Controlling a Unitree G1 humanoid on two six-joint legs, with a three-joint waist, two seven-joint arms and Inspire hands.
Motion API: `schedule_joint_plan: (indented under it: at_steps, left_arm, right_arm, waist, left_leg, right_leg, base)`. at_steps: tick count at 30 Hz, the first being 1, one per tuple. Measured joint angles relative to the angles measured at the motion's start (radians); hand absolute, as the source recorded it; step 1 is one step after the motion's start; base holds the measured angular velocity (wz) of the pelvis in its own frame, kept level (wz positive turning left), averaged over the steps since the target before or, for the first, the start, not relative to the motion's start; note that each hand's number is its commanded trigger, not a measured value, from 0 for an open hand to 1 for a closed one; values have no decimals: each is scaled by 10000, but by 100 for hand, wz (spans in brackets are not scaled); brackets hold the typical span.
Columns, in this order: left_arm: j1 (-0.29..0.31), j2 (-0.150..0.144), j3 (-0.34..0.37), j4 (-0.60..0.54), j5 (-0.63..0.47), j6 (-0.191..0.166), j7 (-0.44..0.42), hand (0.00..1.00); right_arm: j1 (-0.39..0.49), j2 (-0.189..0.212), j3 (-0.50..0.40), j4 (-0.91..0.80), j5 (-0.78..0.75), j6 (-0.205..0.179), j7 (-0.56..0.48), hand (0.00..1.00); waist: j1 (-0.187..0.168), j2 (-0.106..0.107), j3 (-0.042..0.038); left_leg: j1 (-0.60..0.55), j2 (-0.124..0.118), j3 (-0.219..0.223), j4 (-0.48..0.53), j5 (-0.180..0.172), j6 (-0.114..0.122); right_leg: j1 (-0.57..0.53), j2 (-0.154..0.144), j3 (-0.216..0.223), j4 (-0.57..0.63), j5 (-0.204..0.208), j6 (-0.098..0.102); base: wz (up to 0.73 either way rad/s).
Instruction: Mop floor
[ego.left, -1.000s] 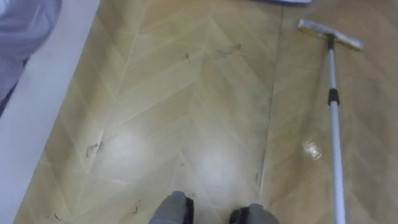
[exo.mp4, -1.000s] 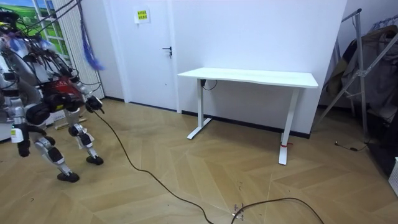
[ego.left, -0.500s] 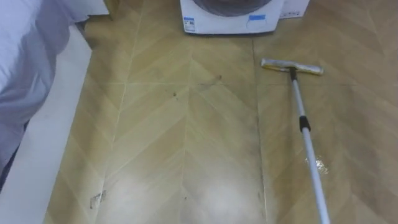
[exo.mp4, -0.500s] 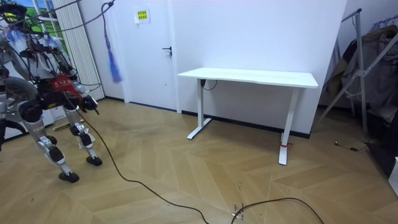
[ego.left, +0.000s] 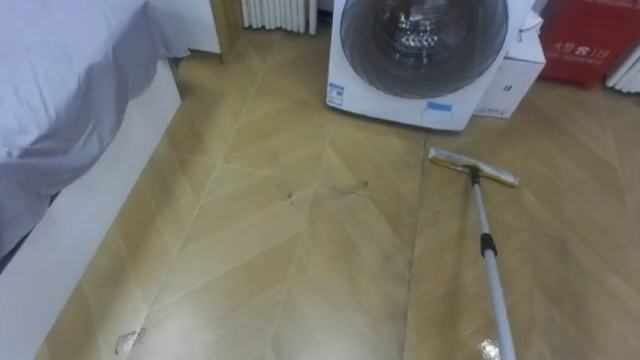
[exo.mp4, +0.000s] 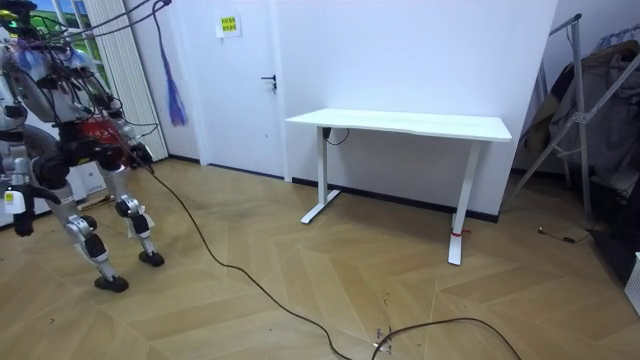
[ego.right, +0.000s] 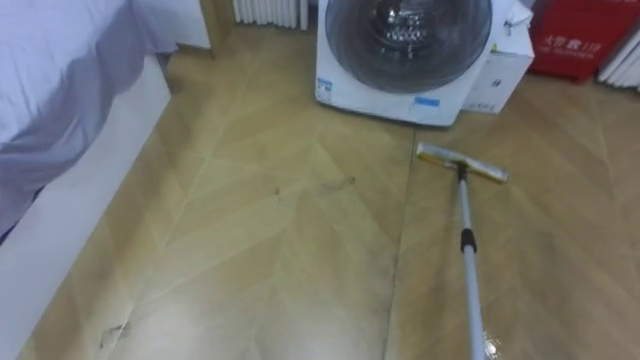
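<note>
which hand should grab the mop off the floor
Right, probably: the mop lies on the floor on the robot's right, its pole running back toward that side, head near the washing machine.

Stance: stands by the room view's left edge and faces it, knees bent, torso leaning forward.
Left arm: on the camera's side, hanging straight down.
Left hand: at knee height, ahead of the legs.

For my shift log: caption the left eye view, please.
Mop lies on the wooden floor, head toward the washing machine, bed at left.
</note>
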Motion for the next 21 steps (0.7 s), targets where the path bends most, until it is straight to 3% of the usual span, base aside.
schedule_joint_plan:
  at_steps: [7,10,21]
  left_arm:
    - [53,-101,688,-183,326,11,15,0]
    - [206,-184,866,-174,618,72,14,0]
    - [409,-204,1047,159,911,319,-221,0]
  right_arm:
    - [1021,449,-683,-605,-1444,81,-229,100]
    - [1141,631,-841,-623,-1771,186,-186,100]
    - [1147,638,-1111,-631,-2087,402,67,100]
  waist:
    - [-263,50,-59]
    - [-261,93,-49]
    - [-339,267,-56]
  left_leg:
    - [893,10,268,-588,38,-56]
    - [1163,31,341,-717,38,-56]
    - [1639,25,339,-919,54,-79]
  right_leg:
    - [644,33,237,-362,0,1]
    - [816,77,401,-382,5,8]
    - [1170,78,539,-433,37,42]
  base:
    - [-14]
    - [-11]
    - [-2]
